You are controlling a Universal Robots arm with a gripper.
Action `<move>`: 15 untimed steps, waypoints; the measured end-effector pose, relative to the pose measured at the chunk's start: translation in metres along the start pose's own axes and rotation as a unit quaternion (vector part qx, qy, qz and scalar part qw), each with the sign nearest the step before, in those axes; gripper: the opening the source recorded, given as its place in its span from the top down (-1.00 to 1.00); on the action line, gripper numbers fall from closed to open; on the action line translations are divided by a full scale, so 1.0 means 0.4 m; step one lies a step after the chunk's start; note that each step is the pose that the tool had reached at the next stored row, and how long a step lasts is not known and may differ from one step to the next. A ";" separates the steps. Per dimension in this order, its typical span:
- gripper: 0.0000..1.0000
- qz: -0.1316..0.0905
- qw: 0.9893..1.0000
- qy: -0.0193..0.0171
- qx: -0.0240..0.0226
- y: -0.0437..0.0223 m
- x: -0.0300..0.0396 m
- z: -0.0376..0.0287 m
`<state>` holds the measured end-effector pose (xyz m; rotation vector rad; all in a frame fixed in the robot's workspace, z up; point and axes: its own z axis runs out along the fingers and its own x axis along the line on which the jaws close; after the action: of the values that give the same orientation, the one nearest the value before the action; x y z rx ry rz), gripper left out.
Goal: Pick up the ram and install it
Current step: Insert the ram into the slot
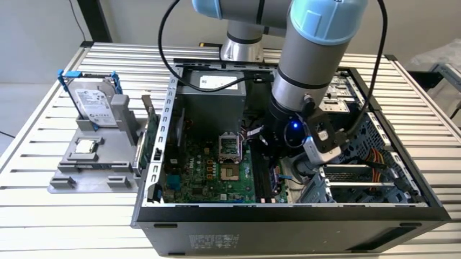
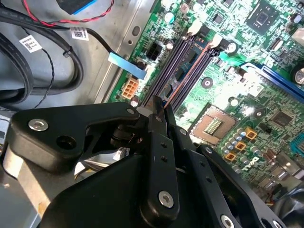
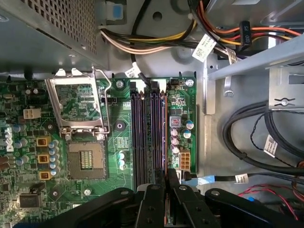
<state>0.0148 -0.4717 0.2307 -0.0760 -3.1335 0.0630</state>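
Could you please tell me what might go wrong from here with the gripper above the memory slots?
1. The gripper sits close over the narrow memory slots; slight misalignment could jam against a slot edge.
2. The open processor socket lies beside the slots, so a sideways slip might damage its exposed contacts.
3. The blue flat cable near the gripper could snag.

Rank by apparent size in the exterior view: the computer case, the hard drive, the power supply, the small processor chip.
1. computer case
2. power supply
3. hard drive
4. processor chip, clearly smallest.
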 end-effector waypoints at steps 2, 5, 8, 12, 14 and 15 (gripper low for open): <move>1.00 0.000 1.000 0.000 0.000 0.003 -0.001 0.002; 1.00 0.000 1.000 0.000 0.000 0.006 -0.005 0.005; 1.00 0.000 1.000 0.000 0.002 0.006 -0.005 0.007; 1.00 0.000 1.000 0.000 0.002 0.007 -0.005 0.009; 1.00 -0.001 1.000 0.000 0.002 0.006 -0.005 0.010; 1.00 -0.001 1.000 0.000 0.002 0.007 -0.005 0.011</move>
<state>0.0170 -0.4694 0.2262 -0.0715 -3.1337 0.0684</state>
